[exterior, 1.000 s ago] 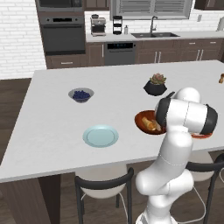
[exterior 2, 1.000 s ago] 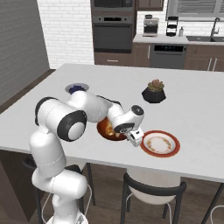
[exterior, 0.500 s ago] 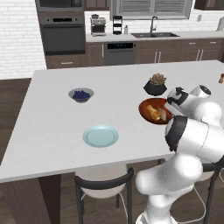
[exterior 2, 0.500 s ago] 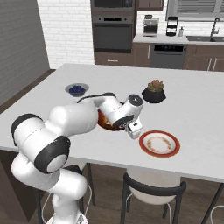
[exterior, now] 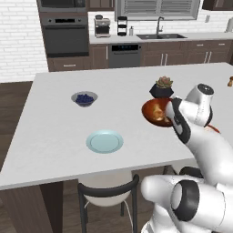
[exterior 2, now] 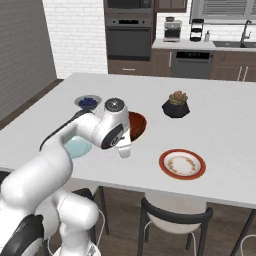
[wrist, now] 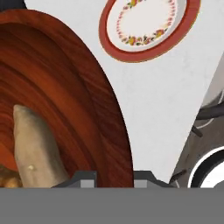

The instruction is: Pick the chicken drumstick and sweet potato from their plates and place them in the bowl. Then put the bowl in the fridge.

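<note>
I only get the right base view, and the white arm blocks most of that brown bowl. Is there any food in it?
Observer: Yes. The hand view shows the sweet potato lying inside the bowl, with a bit of the chicken drumstick beside it.
Visitor: Is the robot holding the bowl?
Observer: The gripper is shut on the bowl's rim, one finger inside and one outside.
Visitor: And the blue plate half hidden behind the arm?
Observer: In the left base view the blue plate is bare.
</note>
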Robot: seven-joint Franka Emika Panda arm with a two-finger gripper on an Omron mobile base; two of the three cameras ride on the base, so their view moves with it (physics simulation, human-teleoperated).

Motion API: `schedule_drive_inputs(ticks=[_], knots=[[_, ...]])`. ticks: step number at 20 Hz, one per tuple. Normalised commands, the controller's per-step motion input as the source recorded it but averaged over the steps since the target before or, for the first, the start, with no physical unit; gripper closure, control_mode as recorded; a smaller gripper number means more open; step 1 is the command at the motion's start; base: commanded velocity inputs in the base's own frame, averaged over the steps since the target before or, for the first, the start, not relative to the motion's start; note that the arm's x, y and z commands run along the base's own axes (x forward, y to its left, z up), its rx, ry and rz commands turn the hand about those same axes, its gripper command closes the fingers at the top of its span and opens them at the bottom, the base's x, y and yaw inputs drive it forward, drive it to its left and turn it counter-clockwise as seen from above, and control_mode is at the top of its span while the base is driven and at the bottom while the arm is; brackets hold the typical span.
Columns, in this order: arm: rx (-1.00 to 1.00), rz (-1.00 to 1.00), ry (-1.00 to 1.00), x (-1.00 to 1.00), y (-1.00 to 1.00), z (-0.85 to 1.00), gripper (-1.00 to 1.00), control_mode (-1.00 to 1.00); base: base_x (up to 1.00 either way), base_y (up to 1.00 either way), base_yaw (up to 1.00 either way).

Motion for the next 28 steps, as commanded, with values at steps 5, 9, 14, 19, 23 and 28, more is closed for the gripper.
schedule_drive_inputs(ticks=[5,9,14,19,23,28], knots=[[0.01,-0.32,0.00,-0.57,0.60,0.55,1.00,-1.00,0.00,0.00,0.00],[0.09,-0.22,0.00,-0.59,0.30,0.65,1.00,-1.00,0.00,0.00,0.00],[0.13,-0.10,0.04,-0.57,0.18,0.67,1.00,-1.00,0.00,0.00,0.00],[0.06,0.00,0.11,-0.53,0.15,0.56,1.00,-1.00,0.00,0.00,0.00],[0.00,0.00,0.09,-0.53,0.00,0.41,1.00,-1.00,0.00,0.00,0.00],[-0.01,0.00,-0.01,-0.19,-0.06,0.07,1.00,-1.00,0.00,0.00,0.00]])
